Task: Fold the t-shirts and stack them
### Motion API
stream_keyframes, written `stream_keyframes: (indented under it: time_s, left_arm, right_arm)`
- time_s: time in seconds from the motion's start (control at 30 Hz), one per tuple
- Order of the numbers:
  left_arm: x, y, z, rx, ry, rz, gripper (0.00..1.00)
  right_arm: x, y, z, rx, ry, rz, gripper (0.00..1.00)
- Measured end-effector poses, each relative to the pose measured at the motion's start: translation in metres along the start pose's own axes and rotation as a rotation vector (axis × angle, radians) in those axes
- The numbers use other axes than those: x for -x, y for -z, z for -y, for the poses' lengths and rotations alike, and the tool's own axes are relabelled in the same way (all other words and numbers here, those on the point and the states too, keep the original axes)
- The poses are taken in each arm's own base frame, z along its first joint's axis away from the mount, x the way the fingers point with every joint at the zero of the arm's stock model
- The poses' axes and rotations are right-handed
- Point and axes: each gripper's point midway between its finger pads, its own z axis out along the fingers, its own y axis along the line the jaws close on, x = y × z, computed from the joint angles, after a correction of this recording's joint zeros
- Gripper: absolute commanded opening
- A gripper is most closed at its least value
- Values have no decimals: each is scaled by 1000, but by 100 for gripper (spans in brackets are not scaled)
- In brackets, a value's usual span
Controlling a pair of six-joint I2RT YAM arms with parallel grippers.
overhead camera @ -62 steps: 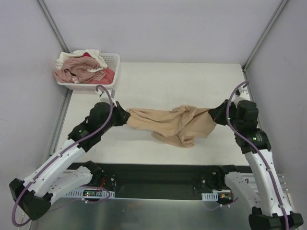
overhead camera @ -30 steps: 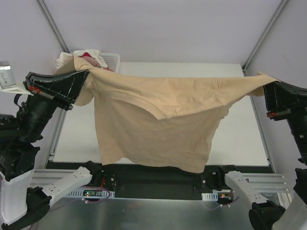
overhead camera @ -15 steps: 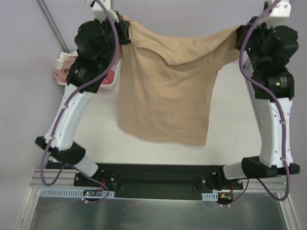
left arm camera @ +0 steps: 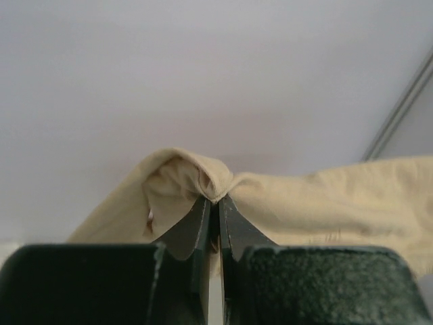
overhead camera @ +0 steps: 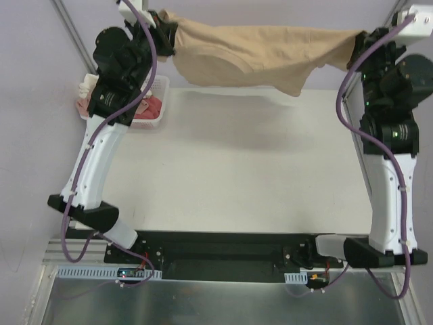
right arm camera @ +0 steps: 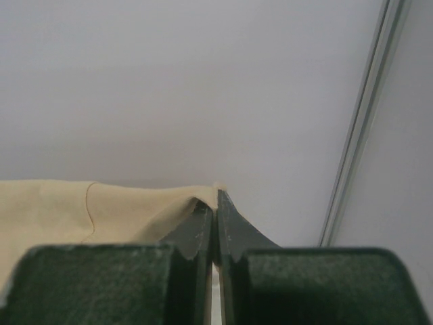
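A tan-beige t-shirt hangs stretched in the air at the far side of the table, held by both arms. My left gripper is shut on its left end, and in the left wrist view the cloth bunches over the gripper. My right gripper is shut on its right end; the right wrist view shows a thin edge of the shirt pinched in that gripper. More t-shirts, pink, red and cream, lie in the basket, mostly hidden by the left arm.
The white lattice basket stands at the table's far left corner behind the left arm. The white table lies under the shirt. Grey walls and metal posts close in the back and sides.
Both arms have carried the shirt farther back and up. It hung down long half a second ago; now it is swung up and shows as a shallow band between the grippers.
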Motion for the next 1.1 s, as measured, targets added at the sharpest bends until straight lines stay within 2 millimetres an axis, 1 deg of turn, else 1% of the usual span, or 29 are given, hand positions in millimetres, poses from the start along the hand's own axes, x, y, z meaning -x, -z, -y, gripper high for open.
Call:
stream_keyframes:
  time_s: [0.07,0.1,0.13,0.17,0.2,0.23,0.3,0.33,0.37,0.4,0.43,0.47,0.5,0.53,0.6,0.67,0.73,0.77,0.8,0.83,0.87,0.93,0.97,1.0,1.07,1.1]
  left_arm:
    - [-18,19,0,-15,5,-43,0]
    - [-30,31,0,-24,13,-71,0]
    - [-49,43,0,-37,25,-109,0]
    - [-72,59,-1,-44,42,-159,0]
    - [-96,75,-3,-45,60,-210,0]
    - [-126,92,-5,-46,82,-266,0]
    - [-192,134,-15,-10,141,-397,0]
    - [-228,155,-21,16,177,-464,0]
    - [-257,174,-26,41,205,-524,0]
    - [-292,198,-32,75,236,-601,0]
    - [-325,219,-37,109,266,-674,0]
    - [-353,239,-41,138,296,-742,0]
    - [-378,257,-43,161,322,-811,0]
    - [-398,274,-44,182,347,-870,0]
    - [-425,300,-46,226,387,-962,8]
    - [-435,316,-47,265,425,-1008,23]
    - [-434,321,-49,302,448,-1004,37]
    - [-431,322,-50,317,456,-993,61]
    - [-427,323,-52,331,460,-977,68]
    - [-424,324,-53,340,459,-969,78]
    - [-422,326,-54,357,471,-963,99]
    - [-418,332,-57,383,471,-967,99]
    - [-417,334,-57,396,476,-972,99]
    - [-416,336,-58,407,481,-978,99]
    - [-410,337,-58,422,479,-984,99]
    - [-405,335,-58,423,479,-981,99]
  right_arm:
    - [-9,27,1,14,1,-11,1]
    - [-20,41,3,17,0,-31,1]
    - [-34,58,5,17,-2,-59,1]
    - [-51,73,6,17,-7,-91,1]
    - [-75,89,7,16,-15,-141,1]
    - [-93,103,8,17,-23,-186,1]
    - [-146,133,8,21,-53,-301,2]
    - [-174,150,8,16,-77,-380,3]
    - [-202,165,8,3,-107,-461,3]
    - [-223,176,7,-9,-131,-524,3]
    - [-249,190,5,-18,-164,-607,4]
    - [-274,205,1,-19,-197,-696,4]
    - [-295,221,-4,-15,-227,-783,5]
    - [-316,235,-8,-11,-254,-873,5]
    - [-350,265,-16,-14,-302,-1036,6]
    - [-378,299,-21,-22,-340,-1185,10]
    - [-398,331,-24,-36,-365,-1316,12]
    - [-404,345,-24,-47,-370,-1370,20]
    - [-407,356,-23,-58,-371,-1415,29]
    - [-408,363,-23,-70,-375,-1442,41]
    - [-408,370,-21,-83,-370,-1470,58]
    - [-407,379,-18,-109,-364,-1505,72]
    - [-405,383,-16,-122,-353,-1518,86]
    - [-403,384,-14,-135,-347,-1521,96]
    - [-392,380,-9,-156,-325,-1506,97]
    - [-385,373,-6,-162,-310,-1479,97]
